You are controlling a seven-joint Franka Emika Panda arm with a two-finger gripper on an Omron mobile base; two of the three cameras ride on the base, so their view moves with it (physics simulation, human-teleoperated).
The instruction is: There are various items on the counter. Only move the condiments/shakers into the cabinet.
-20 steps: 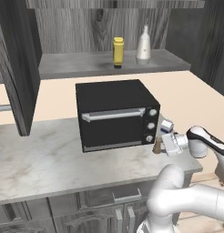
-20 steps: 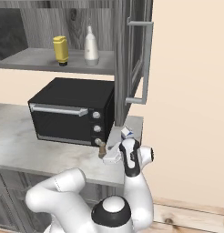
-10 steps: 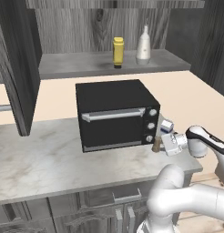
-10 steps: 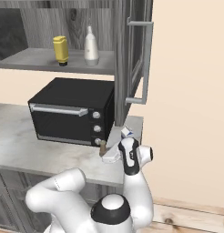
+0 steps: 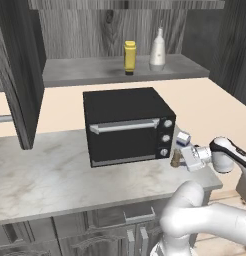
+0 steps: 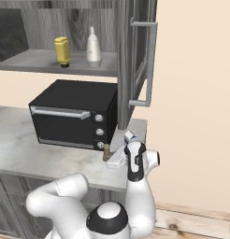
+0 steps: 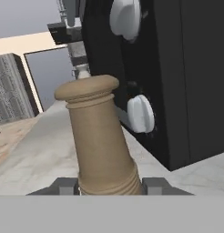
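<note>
Reaching low along the counter (image 5: 55, 175), the pincer (image 7: 111, 185) has the brown wooden mill-shaped shaker (image 7: 101, 141) standing upright between its two finger tips, which sit just beside the ribbed base on either side; whether the pads actually press the wood cannot be told, since their contact is hidden at the bottom edge of the hand view. In the base views the shaker (image 5: 176, 159) stands at the front of the pincer (image 5: 183, 159), just off the lower right corner of the black toaster oven (image 5: 126, 125), whose white knobs (image 7: 141, 113) lie close beyond the shaker. The small blue-and-white box (image 6: 130, 136) rests a little behind and above the pincer's line, near the oven's side, and is not to be moved. High above the pincer, on the grey shelf of the dark wood-grain cabinet (image 5: 115, 72), the yellow squeeze bottle (image 5: 129, 56) and the white narrow-necked bottle (image 5: 157, 49) already stand side by side, so the shaker looks to be the last item. The risk, as I judge it, is a grip taken so low on a tapered, top-heavy body: a weak squeeze could let it tip or slip during the lift. A careless rise might also scrape the oven's knobs, nudge the box, or strike the shelf's front edge or the open door (image 6: 138, 60).
</note>
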